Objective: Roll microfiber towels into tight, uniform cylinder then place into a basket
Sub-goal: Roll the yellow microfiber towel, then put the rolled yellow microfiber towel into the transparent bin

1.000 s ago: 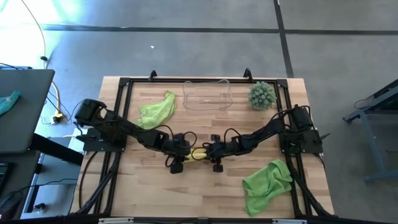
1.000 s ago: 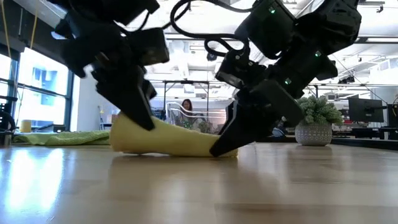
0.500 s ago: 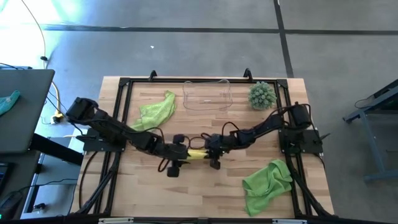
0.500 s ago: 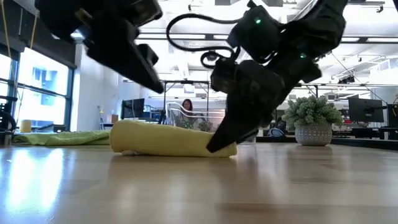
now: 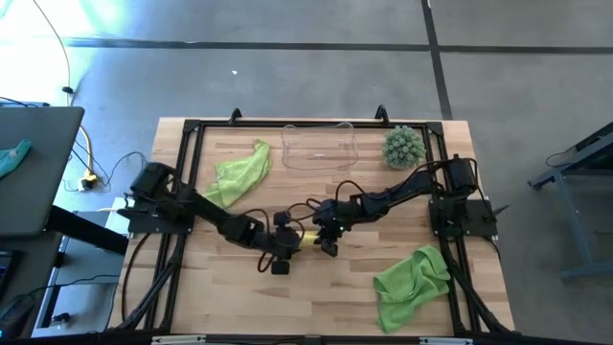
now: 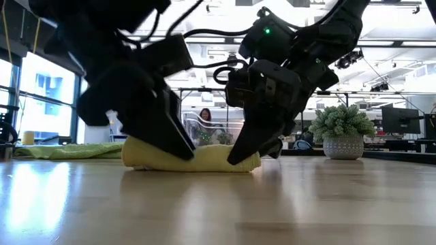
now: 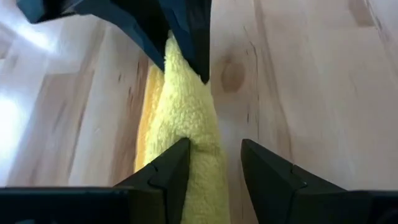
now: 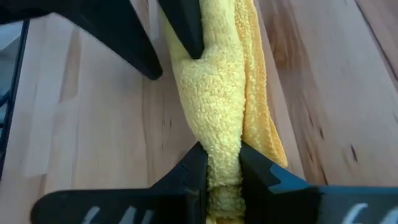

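Bare wood table (image 5: 230, 287) surrounds the rolled yellow towel (image 8: 217, 118) — right gripper (image 8: 221, 163) pinches one end, left gripper (image 7: 214, 163) straddles the other, jaws apart.

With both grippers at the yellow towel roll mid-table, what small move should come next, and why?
Probably close the left gripper on its end of the yellow towel. Its fingers straddle the roll but stand open, while the right gripper is already pinched on the other end. With both ends held, the roll could then be lifted toward the basket.
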